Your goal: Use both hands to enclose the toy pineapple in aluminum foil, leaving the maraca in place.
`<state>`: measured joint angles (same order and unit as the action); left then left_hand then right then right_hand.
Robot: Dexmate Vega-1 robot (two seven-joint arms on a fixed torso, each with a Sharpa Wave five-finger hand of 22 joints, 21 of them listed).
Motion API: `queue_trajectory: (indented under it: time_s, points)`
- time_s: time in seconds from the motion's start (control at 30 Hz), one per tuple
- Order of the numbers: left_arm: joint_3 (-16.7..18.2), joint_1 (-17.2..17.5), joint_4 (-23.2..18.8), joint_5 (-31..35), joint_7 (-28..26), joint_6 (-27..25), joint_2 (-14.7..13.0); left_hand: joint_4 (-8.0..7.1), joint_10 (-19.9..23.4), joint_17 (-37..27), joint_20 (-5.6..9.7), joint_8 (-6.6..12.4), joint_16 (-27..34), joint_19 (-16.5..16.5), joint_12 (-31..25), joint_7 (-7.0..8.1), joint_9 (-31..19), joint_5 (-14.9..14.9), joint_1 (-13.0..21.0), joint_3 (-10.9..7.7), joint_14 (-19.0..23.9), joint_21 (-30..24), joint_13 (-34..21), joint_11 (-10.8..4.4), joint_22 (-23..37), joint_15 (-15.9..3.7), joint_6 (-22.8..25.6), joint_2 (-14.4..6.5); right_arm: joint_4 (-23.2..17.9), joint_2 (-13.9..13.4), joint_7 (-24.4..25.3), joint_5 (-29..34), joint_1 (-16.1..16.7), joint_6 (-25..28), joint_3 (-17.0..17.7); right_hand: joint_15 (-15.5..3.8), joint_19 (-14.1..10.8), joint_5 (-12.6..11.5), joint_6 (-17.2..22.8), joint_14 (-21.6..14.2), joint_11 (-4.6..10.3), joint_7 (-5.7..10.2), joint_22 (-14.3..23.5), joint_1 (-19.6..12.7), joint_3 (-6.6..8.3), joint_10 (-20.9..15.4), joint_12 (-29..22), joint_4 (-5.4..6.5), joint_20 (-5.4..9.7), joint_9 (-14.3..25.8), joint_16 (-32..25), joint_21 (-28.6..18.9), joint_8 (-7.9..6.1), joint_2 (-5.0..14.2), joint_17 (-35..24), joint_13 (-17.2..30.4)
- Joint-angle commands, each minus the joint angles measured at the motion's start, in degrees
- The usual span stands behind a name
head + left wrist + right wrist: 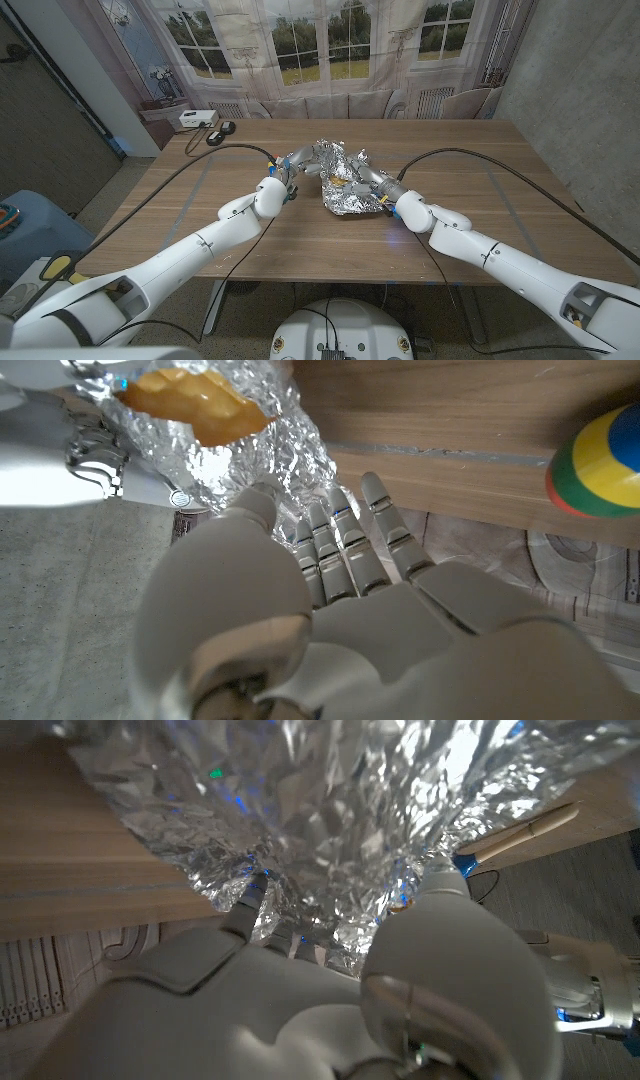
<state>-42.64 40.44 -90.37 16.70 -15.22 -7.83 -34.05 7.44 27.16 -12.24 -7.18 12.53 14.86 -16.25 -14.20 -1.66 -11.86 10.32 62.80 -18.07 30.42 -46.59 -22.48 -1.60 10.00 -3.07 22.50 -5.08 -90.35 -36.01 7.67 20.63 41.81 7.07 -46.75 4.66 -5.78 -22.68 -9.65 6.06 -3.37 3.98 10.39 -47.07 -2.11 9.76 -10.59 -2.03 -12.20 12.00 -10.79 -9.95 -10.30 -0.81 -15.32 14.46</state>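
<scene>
Wrap so far: I had the crinkled silver aluminium foil (340, 180) bunched up around the yellow plastic toy pineapple (196, 405), near the middle of the wooden bench (460, 225), a little toward its far edge.
Still open: in my left wrist view a patch of yellow fruit was bare between the foil folds, so I judged the enclosing well along but not finished; that gap needed folding over and pressing down.
Maraca: the round toy with red, yellow, green and blue stripes (600, 465) sat on the bench well apart from the bundle; the pale wooden stick (520, 830) just beside the foil in my right wrist view may have been its handle, though I could not tell. I judged it left alone.
Left hand (284, 180): against the bundle's left side, its fingers (345, 545) reaching side by side into the foil's edge; whether they actually pinched the sheet I could not tell.
Right hand (383, 195): against the bundle's right side, fingers and thumb at the crumpled foil, opening rather than gripping it.
Arms: both reached in from the near edge and met at the bundle.
</scene>
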Motion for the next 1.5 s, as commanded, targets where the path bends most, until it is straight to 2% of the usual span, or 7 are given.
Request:
queue_trajectory:
  time_s: [0.03, 0.17, 0.23, 0.63, 0.93, 1.23, 1.5]
  points:
    - [0.27, 0.3, -0.68, 0.3, 0.24, 0.44, -0.09, 0.06, -0.39, -0.11, -0.88, -0.1, -0.03, -0.01, -0.06, -0.58, -0.16, -0.16, -0.59, -0.27, 0.01, 0.53, -0.19, 0.74, 0.3, -2.47, -0.31, -0.55, -3.64, -1.5, -1.05, 2.84, 0.37, 3.92, 0.31, -0.14, 3.52, -0.15, -5.56, 2.7, -0.45, 0.73, -0.03, 0.85, -1.66, 6.82, -0.46, 0.35, -0.11, 0.14, -0.22, 0.03, -0.48, -1.36, -0.43, 0.2]
    - [0.32, 0.44, -0.81, 0.45, 0.13, 0.46, -0.06, 0.19, -0.24, 0.03, -0.75, -0.06, -0.04, -0.32, -0.11, -0.52, -0.16, -0.16, -0.73, -0.27, 0.28, 0.51, -0.23, 0.63, 0.31, -2.58, -0.08, -0.42, -3.49, -1.79, -1.11, 1.8, 0.6, 2.69, 0.92, -1.1, 3.74, 0.25, -4.26, 2.23, 0.95, 1.42, -0.01, 2.49, -3.31, 5.41, -1.42, 1.0, 0.16, 0.14, -1.12, -0.7, -1.23, -2.55, -0.7, 0.25]
    - [0.33, 0.53, -0.92, 0.55, 0.05, 0.43, -0.03, 0.05, 0.15, 0.09, -0.38, 0.09, 0.09, -0.69, -0.25, -0.13, -0.16, -0.24, -1.29, 0.05, 0.71, 0.45, -0.25, 0.26, 0.3, -2.96, 0.41, -0.02, -3.12, -2.01, -1.6, 0.4, 0.63, 1.09, 1.43, -1.79, 0.97, 0.39, -2.04, -0.31, 2.01, 0.96, 0.04, 3.76, -4.67, 2.47, -2.66, 1.63, 0.53, 0.13, -2.53, -1.97, -2.1, -3.08, -0.99, 0.32]
    - [1.25, 1.53, -1.59, -0.02, -1.19, 1.16, 0.19, 0.06, 1.12, 0.28, 0.07, 0.31, 0.26, -1.54, -0.48, 0.73, -0.11, -0.32, -2.22, 0.64, 1.57, 0.35, -0.13, -0.2, 0.29, -3.56, 1.42, 0.88, 1.3, -1.18, 0.14, -8.62, 2.53, -9.59, 5.41, -2.37, -5.51, 0.36, -0.88, -3.48, 0.96, -1.42, 0.05, 8.41, -6.95, 0.45, -3.11, 4.88, 2.27, 0.21, -4.0, -3.56, -1.92, -0.64, -1.48, 0.45]
    - [5.92, 4.77, -0.98, -5.33, -7.28, 7.89, 1.56, -0.96, -3.6, 0.59, -1.57, -1.69, -2.27, 0.61, 1.9, 1.62, 0.15, -0.43, -5.86, 2.39, -4.38, 2.13, 0.72, 0.95, 0.11, -1.23, -3.02, 1.98, 8.93, 2.22, 0.84, -19.52, 4.12, -22.23, 9.39, -5.25, -8.06, 0.13, 4.38, -6.49, 2.07, -0.14, -0.04, 9.24, -5.98, -4.08, -4.31, 6.22, 3.25, 0.13, -4.66, -3.69, -3.55, 3.67, -0.71, 0.0]
    - [10.05, 6.3, 1.09, -12.09, -9.04, 17.14, 3.18, -2.5, -10.46, 0.88, -2.41, -2.53, -4.42, 5.0, 3.69, 2.36, 0.48, -0.31, -9.71, 2.99, -12.48, 5.41, 2.14, 2.87, 0.03, 1.96, -10.1, 0.02, 14.42, 5.14, -1.44, -26.04, 3.63, -29.1, 11.21, -7.25, -9.39, 0.66, 10.46, -9.06, 3.47, 0.13, -0.09, 10.41, -4.24, -9.24, -4.98, 7.74, 8.91, -0.21, -4.55, -3.24, -4.82, 9.19, 0.86, -0.98]
    - [11.85, 6.43, 4.3, -18.71, -5.29, 24.66, 4.58, -5.06, -14.92, 1.15, -1.4, -2.45, -4.48, 8.24, 3.8, 4.57, 0.93, -0.42, -15.62, 4.52, -16.79, 8.2, 3.8, 3.08, -0.02, 3.08, -14.14, -0.85, 14.37, 5.66, -0.24, -26.79, 4.06, -30.6, 12.61, -7.33, -9.78, 1.01, 12.39, -9.97, 3.5, 0.23, -0.11, 11.34, -3.94, -10.66, -5.03, 8.42, 10.19, -0.33, -4.48, -3.11, -5.12, 10.12, 1.36, -1.34]
